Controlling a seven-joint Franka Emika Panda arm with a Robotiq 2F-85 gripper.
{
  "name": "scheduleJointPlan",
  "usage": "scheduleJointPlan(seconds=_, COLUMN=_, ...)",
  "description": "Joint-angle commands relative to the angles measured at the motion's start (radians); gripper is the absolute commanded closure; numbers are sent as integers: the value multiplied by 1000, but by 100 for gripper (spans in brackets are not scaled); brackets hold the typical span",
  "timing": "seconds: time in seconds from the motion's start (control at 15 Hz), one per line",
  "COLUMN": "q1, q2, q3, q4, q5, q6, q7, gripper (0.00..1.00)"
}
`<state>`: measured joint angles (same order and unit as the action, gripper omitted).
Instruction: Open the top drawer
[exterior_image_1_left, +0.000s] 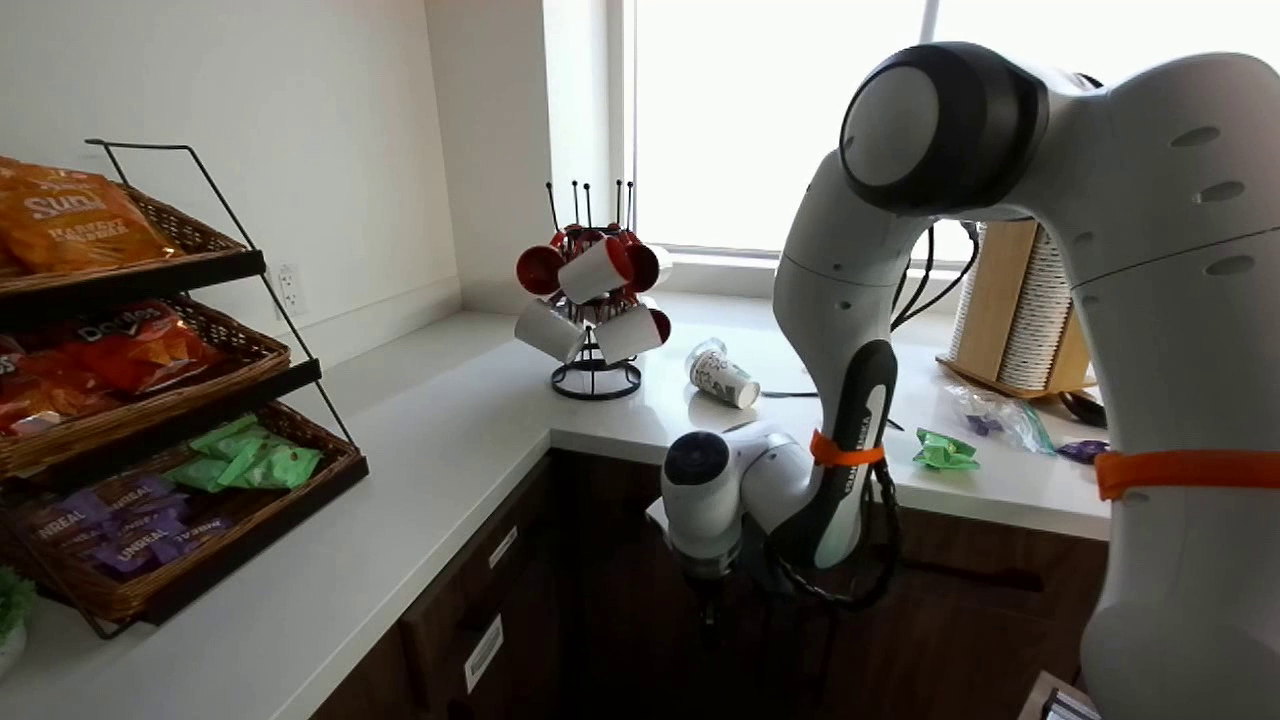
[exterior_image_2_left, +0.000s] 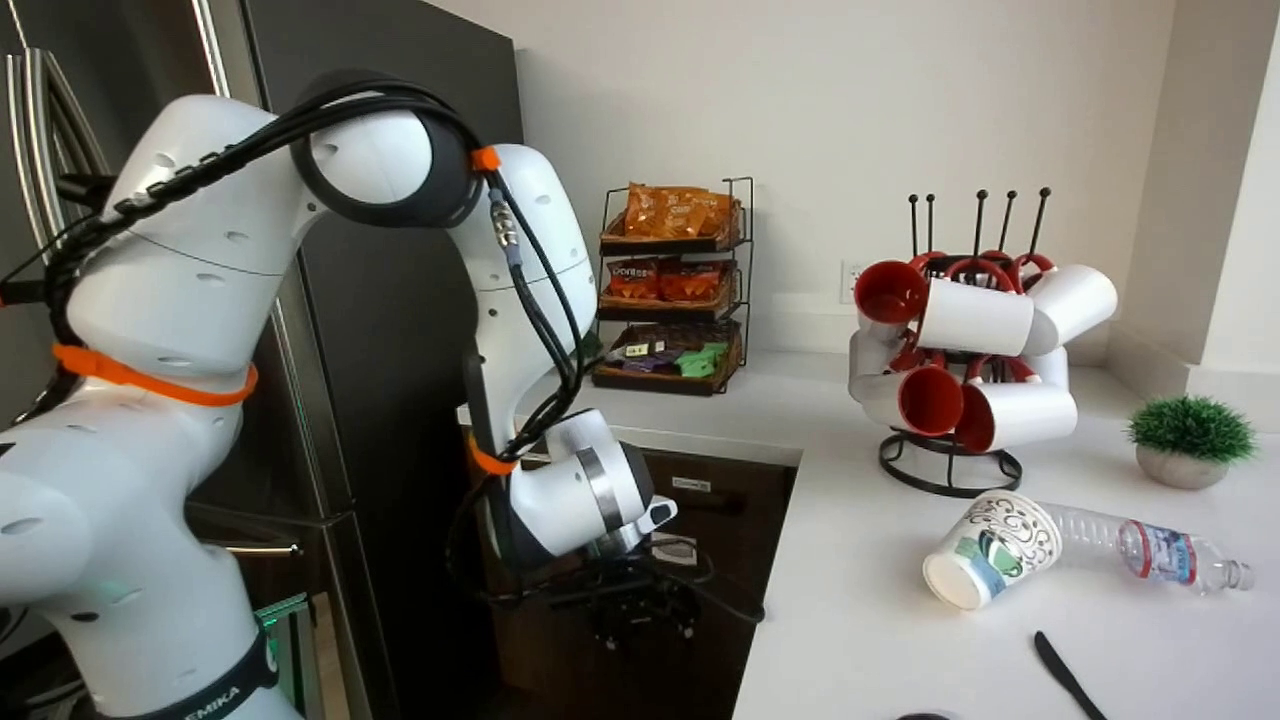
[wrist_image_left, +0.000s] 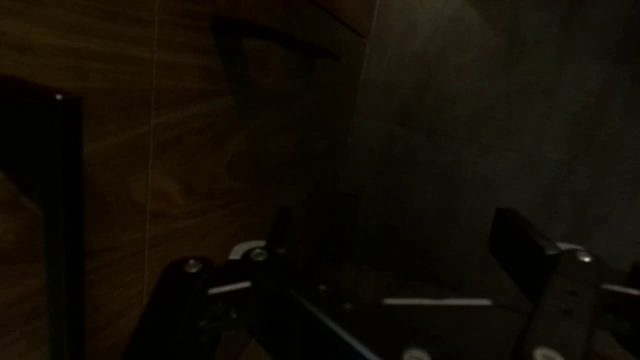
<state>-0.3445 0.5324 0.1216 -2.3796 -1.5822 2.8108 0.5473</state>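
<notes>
A wide dark brown wood front (exterior_image_1_left: 1000, 540), seemingly the top drawer, sits under the right-hand counter in an exterior view. It looks shut, with a dark bar along it. No silver handle or cutlery shows on it. My gripper (exterior_image_1_left: 710, 615) points down, low in the dark cabinet corner. It also shows below the counter in an exterior view (exterior_image_2_left: 645, 630). In the wrist view, my gripper (wrist_image_left: 395, 235) has its fingers wide apart with nothing visible between them. A dark upright bar handle (wrist_image_left: 65, 210) stands on wood to its left. Darkness hides whether anything touches.
Angled cabinet fronts with pale labels (exterior_image_1_left: 484, 655) stand left of the arm. The white counter (exterior_image_1_left: 420, 440) edge lies above the gripper. A mug rack (exterior_image_1_left: 592, 350), paper cup (exterior_image_1_left: 722, 378), snack rack (exterior_image_1_left: 190, 530) and bottle (exterior_image_2_left: 1160, 550) stand or lie on it. A fridge (exterior_image_2_left: 420, 320) is behind the arm.
</notes>
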Motion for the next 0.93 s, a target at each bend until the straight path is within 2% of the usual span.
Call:
scheduleJointPlan(seconds=0.0, q1=9, q2=-58, q3=3, q4=28, q5=-94, q6=16, q7=133, gripper=0)
scheduleJointPlan(seconds=0.13, q1=13, q2=-72, q3=8, q4=64, q5=-177, q6=0, q7=229, gripper=0)
scheduleJointPlan(seconds=0.47, q1=7, q2=-54, q3=17, q4=142, q5=-464, q6=-67, q7=436, gripper=0)
scheduleJointPlan(seconds=0.6, q1=3, q2=-39, q3=19, q4=149, q5=-541, q6=-99, q7=494, gripper=0)
scheduleJointPlan(seconds=0.87, q1=1, q2=-5, q3=18, q4=146, q5=-627, q6=-156, q7=570, gripper=0)
